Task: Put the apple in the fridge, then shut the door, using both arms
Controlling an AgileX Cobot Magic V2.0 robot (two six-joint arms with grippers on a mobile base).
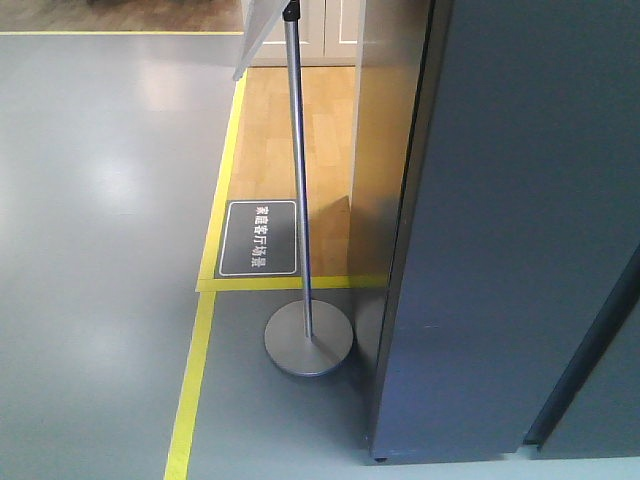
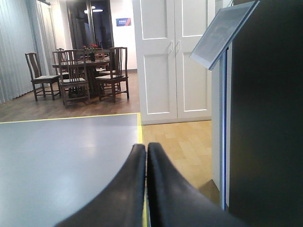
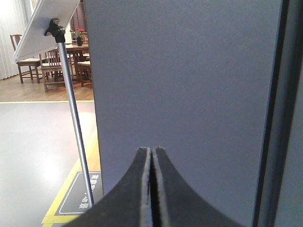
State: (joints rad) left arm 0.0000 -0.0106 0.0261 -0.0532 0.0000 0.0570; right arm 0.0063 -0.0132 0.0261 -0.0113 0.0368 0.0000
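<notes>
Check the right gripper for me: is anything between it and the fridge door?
Nothing visible. In the right wrist view the shut right gripper points straight at the grey door, with only open space between them. The sign stand stands off to the left, clear of that line. No apple shows in any view.

Fridge (image 1: 500, 230): fills the right of the front view, standing on the floor (image 1: 90, 250).
Sign stand (image 1: 305, 250): just left of the fridge, its pole upright on a round base (image 1: 308, 343).
Sign panel (image 3: 45, 23): tilted, on top of the pole.
Floor plate (image 1: 258, 238): flat on the floor behind the base, left of the pole.
Tape line (image 1: 195, 380): runs along the floor left of the base.
Cupboard doors (image 2: 173, 59): behind the stand, against the far wall.
Dining table with chairs (image 2: 78, 71): far behind, left of the cupboard doors.
Left gripper (image 2: 146, 156): low in its wrist view, the fridge edge to its right.
Right gripper (image 3: 152, 158): directly before the fridge panel, the pole to its left.
</notes>
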